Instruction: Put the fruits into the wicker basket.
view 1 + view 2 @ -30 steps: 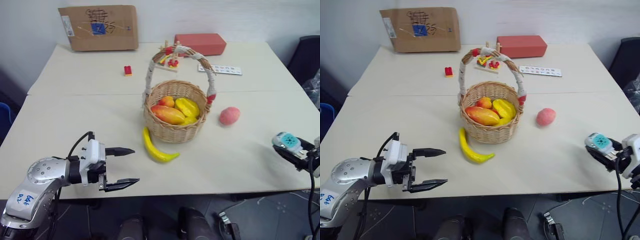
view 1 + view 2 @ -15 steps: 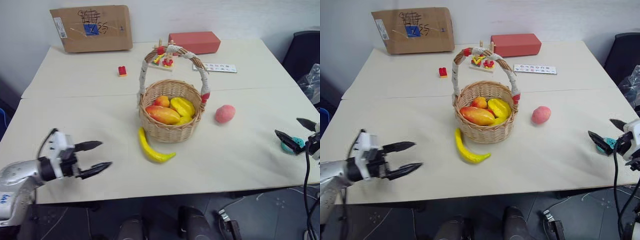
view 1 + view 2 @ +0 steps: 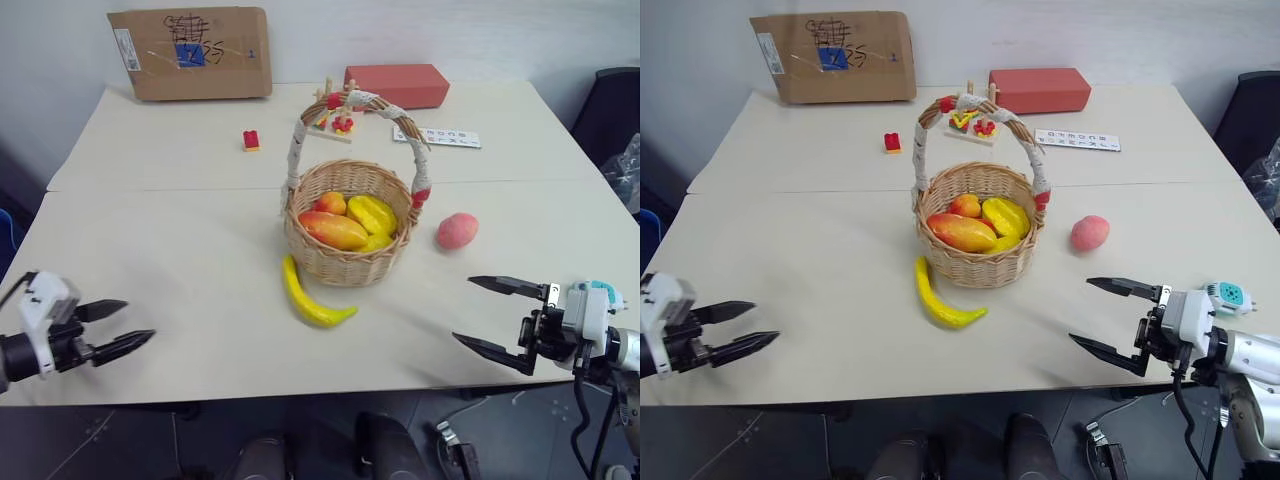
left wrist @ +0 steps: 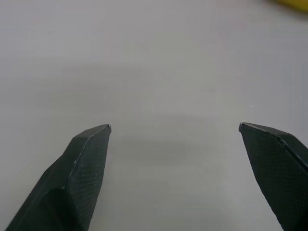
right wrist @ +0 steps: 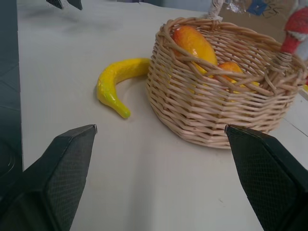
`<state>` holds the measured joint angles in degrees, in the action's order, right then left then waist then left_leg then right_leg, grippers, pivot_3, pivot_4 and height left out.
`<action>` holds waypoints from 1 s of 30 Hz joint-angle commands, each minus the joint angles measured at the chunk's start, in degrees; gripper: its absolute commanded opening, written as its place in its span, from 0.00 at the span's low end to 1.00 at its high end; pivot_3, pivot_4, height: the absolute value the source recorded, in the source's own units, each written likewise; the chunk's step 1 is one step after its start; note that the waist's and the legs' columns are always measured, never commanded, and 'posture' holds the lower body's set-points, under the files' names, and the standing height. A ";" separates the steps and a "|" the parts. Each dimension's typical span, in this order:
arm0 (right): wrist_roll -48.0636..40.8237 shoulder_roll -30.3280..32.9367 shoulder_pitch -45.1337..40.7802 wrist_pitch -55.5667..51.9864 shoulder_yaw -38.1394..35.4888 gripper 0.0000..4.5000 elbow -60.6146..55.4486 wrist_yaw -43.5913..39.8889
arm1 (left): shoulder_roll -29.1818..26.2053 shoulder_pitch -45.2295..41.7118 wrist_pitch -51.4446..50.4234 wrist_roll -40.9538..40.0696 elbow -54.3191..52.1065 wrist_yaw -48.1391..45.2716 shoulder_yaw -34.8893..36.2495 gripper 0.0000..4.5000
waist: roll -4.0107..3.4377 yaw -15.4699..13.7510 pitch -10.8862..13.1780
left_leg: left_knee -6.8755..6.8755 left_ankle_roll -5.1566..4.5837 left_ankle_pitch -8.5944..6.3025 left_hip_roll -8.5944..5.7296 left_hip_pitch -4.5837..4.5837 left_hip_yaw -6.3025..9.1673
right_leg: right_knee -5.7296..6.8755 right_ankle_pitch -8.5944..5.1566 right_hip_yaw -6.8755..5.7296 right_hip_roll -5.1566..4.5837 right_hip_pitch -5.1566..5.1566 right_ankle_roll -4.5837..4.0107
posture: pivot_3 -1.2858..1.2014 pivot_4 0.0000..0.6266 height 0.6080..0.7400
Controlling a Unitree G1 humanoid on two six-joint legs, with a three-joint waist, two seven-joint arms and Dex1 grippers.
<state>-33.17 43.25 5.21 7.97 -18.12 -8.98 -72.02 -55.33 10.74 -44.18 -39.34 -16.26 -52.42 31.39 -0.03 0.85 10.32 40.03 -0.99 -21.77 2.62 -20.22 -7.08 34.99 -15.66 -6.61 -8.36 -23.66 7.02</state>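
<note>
The wicker basket [image 3: 350, 235] stands mid-counter [image 3: 180, 250], holding an orange-red mango [image 3: 335, 229] and yellow pieces [image 3: 373, 214]. A banana [image 3: 312, 296] lies on the counter just beside its near side, and a pink peach [image 3: 457, 230] sits near its right. Both the left gripper [image 3: 118, 327] and the right gripper [image 3: 490, 317] hang empty above the near counter edge, fingers spread wide.

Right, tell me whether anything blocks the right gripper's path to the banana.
Nothing visible does. The right gripper is open over bare table, and the banana lies in the open in front of the wicker basket.
</note>
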 commanded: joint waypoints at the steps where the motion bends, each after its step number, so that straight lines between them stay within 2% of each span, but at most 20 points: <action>1: 0.39 0.04 -1.04 0.71 -0.34 0.99 -1.07 0.60 | 3.04 -13.51 -21.43 -12.36 -12.20 18.11 -4.62 1.00 | -0.02 -0.95 0.02 | 0.03 0.02 0.04 -0.03 0.01 0.07 | -0.01 0.00 0.08 -0.01 0.05 0.00 | 0.52 0.24 1.00; 3: 0.49 0.09 -1.41 0.25 -0.20 0.99 -1.35 0.95 | 7.07 -19.86 -29.21 -15.22 -13.89 25.34 -6.19 1.00 | -0.04 -0.95 0.00 | 0.03 0.05 0.09 -0.08 0.05 0.11 | 0.00 0.00 0.14 -0.01 0.09 0.00 | 0.52 0.24 1.00; 6: 0.61 0.32 -2.97 -2.13 0.71 0.99 -3.49 3.03 | 25.79 -33.78 -44.97 -13.77 -14.67 41.27 -9.00 1.00 | -0.11 -1.10 -0.03 | 0.00 0.09 0.21 -0.10 0.10 0.07 | 0.11 0.01 0.07 0.12 0.17 0.02 | 0.52 0.24 1.00; 7: 0.65 0.35 -3.21 -2.60 0.88 0.99 -3.99 3.44 | 29.43 -35.69 -47.25 -13.82 -14.69 44.39 -9.26 1.00 | 0.03 -1.25 0.01 | 0.11 0.04 0.27 -0.25 0.07 0.06 | 0.17 0.04 0.10 0.12 0.17 0.07 | 0.52 0.24 1.00; 11: 0.62 0.01 -4.05 -4.92 1.51 0.99 -6.91 6.29 | 37.16 -38.33 -48.32 -11.94 -12.96 55.63 -14.08 1.00 | 0.31 -0.77 -0.01 | 0.05 0.15 0.33 -0.51 0.11 0.29 | 0.08 0.09 0.35 0.34 0.13 0.15 | 0.52 0.24 1.00; 14: 0.49 -0.19 -4.10 -5.96 1.66 0.99 -8.13 7.52 | 38.88 -38.86 -48.32 -11.25 -12.11 59.66 -16.40 1.00 | 0.31 -0.90 0.00 | 0.03 0.21 0.32 -0.49 0.11 0.44 | 0.02 0.08 0.44 0.50 0.06 0.12 | 0.52 0.24 1.00; 16: 0.45 -0.39 -4.11 -6.59 1.74 0.99 -8.87 8.39 | 37.30 -39.04 -48.32 -9.84 -11.54 60.40 -22.57 1.00 | 0.31 -1.16 0.00 | 0.05 0.22 0.33 -0.50 0.11 0.44 | 0.02 0.08 0.45 0.50 0.07 0.12 | 0.52 0.24 1.00; 17: 0.41 -0.61 -4.09 -6.79 1.67 1.00 -9.02 8.89 | 36.87 -38.93 -48.32 -9.78 -10.94 60.59 -25.21 0.90 | 0.31 -1.25 0.00 | 0.07 0.22 0.33 -0.51 0.12 0.43 | 0.01 0.08 0.47 0.50 0.08 0.12 | 0.52 0.24 1.00; 20: 0.34 -1.24 -4.32 -7.22 1.26 1.00 -9.04 10.14 | 37.15 -38.23 -48.32 -8.72 -8.27 61.39 -30.64 0.73 | 0.30 -2.05 -0.06 | 0.10 0.21 0.33 -0.55 0.13 0.43 | 0.00 0.08 0.52 0.48 0.10 0.11 | 0.52 0.24 1.00; 24: 0.57 -1.43 -4.59 -7.08 1.42 1.00 -8.57 10.27 | 40.11 -37.75 -48.32 -6.81 -5.90 61.05 -31.60 0.47 | 0.18 -2.53 -0.14 | 0.09 0.20 0.32 -0.61 0.21 0.47 | -0.10 0.08 0.56 0.46 0.19 0.11 | 0.52 0.24 1.00; 28: 0.48 -1.62 -4.46 -6.57 0.94 1.00 -7.66 10.09 | 35.50 -38.42 -48.32 -5.84 -6.26 57.65 -30.61 0.27 | 0.17 -2.34 -0.19 | 0.08 0.19 0.33 -0.63 0.39 0.46 | -0.22 0.07 0.59 0.46 0.32 0.10 | 0.52 0.24 1.00; 30: 0.62 -1.66 -4.30 -5.59 0.65 1.00 -6.20 9.21 | 31.96 -39.21 -47.20 -5.59 -5.45 53.98 -27.26 0.18 | 0.16 -2.19 -0.20 | 0.02 0.21 0.33 -0.62 0.57 0.43 | -0.20 0.05 0.65 0.48 0.42 0.05 | 0.52 0.24 1.00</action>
<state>-32.03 41.85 0.88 1.09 -16.03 -15.31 -62.10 -20.53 -29.64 -90.09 -47.27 -24.41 2.92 2.58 0.13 -1.35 10.12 40.04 -0.77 -21.45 2.01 -19.58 -6.65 34.79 -15.62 -5.96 -7.87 -23.19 7.06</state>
